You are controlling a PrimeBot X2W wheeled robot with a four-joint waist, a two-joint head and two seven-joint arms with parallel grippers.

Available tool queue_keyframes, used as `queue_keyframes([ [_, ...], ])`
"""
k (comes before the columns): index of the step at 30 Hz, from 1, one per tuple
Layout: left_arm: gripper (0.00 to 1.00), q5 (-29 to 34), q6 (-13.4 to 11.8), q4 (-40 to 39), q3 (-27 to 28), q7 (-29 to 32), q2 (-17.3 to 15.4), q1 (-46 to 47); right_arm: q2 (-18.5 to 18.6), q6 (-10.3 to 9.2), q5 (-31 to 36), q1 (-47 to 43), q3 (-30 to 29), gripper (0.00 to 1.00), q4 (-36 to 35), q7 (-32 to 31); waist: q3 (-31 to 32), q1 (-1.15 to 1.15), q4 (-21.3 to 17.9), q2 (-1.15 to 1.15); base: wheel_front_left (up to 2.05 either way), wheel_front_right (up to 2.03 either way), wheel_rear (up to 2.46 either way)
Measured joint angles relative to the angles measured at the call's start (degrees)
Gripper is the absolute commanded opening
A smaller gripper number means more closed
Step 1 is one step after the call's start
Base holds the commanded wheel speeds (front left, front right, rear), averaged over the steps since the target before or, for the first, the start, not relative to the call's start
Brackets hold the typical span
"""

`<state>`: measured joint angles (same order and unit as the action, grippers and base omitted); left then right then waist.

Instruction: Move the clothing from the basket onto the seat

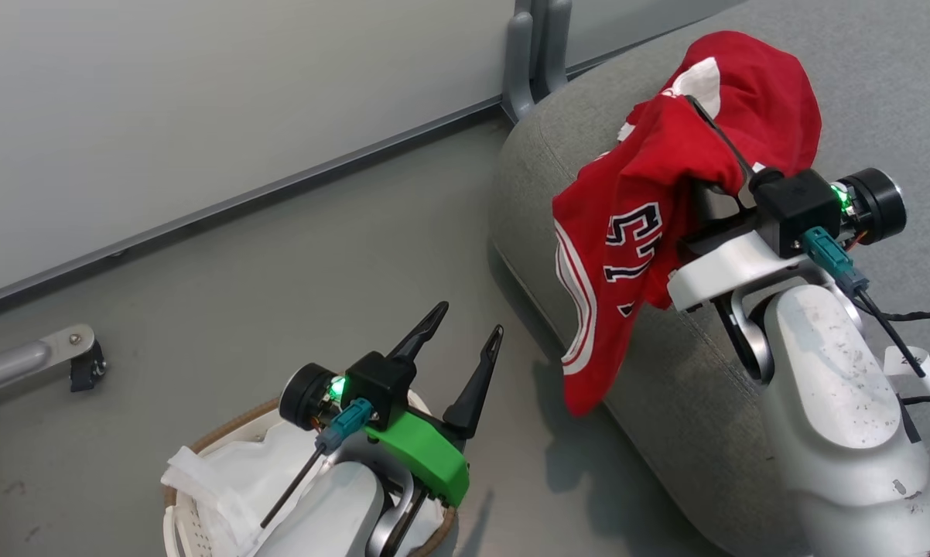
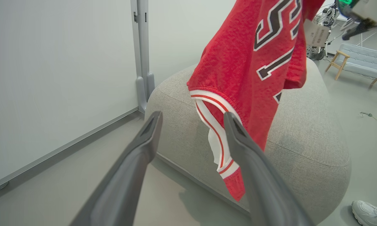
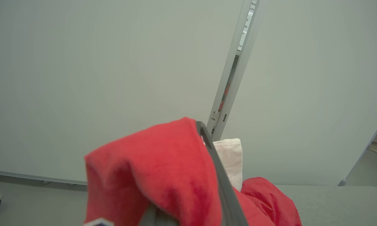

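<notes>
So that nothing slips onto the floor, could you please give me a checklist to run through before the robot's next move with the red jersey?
1. Grip: right gripper shut on the red, white-trimmed jersey with navy numerals: ok.
2. Jersey wholly over the large grey fabric seat: not ok; its striped hem hangs past the seat's edge.
3. Spare hand: left gripper open and empty: ok.
4. Small white plastic basket with brown woven rim free of clothing: cannot tell; the left arm hides part of its white fabric liner.
</notes>
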<state>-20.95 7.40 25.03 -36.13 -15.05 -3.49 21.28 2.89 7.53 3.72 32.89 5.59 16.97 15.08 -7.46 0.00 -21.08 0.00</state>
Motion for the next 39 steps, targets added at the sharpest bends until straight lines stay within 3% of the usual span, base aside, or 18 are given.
queue_keyframes([
  [12,1.0,0.0,0.0,-0.8,-2.1,0.0,-0.9,3.3,0.9,0.0,4.6,10.7,-5.2,0.0,2.9,0.0,-6.0,0.0,1.0,0.0,0.0,0.0,0.0],
  [17,1.0,0.8,0.0,-1.2,-2.9,0.0,-1.8,5.5,6.0,0.0,5.5,22.5,-8.3,0.0,5.6,0.0,-9.3,0.0,3.0,0.0,0.0,0.0,0.0],
  [25,1.0,2.0,0.0,-2.1,-4.5,0.0,-3.3,9.6,17.7,0.0,7.5,38.4,-13.4,0.0,10.7,0.0,-15.6,0.01,6.2,0.0,0.0,0.0,0.0],
  [32,1.0,2.7,0.0,-2.3,-5.1,0.0,-4.4,12.0,23.2,0.0,8.5,35.8,-21.6,0.0,15.3,0.0,-21.0,0.01,8.2,0.0,0.0,0.0,0.0],
  [39,1.0,2.8,0.0,-2.3,-5.0,0.0,-5.1,12.2,20.3,0.0,9.9,24.1,-29.2,0.0,17.7,0.0,-24.3,0.01,8.5,0.0,0.0,0.0,0.0],
])
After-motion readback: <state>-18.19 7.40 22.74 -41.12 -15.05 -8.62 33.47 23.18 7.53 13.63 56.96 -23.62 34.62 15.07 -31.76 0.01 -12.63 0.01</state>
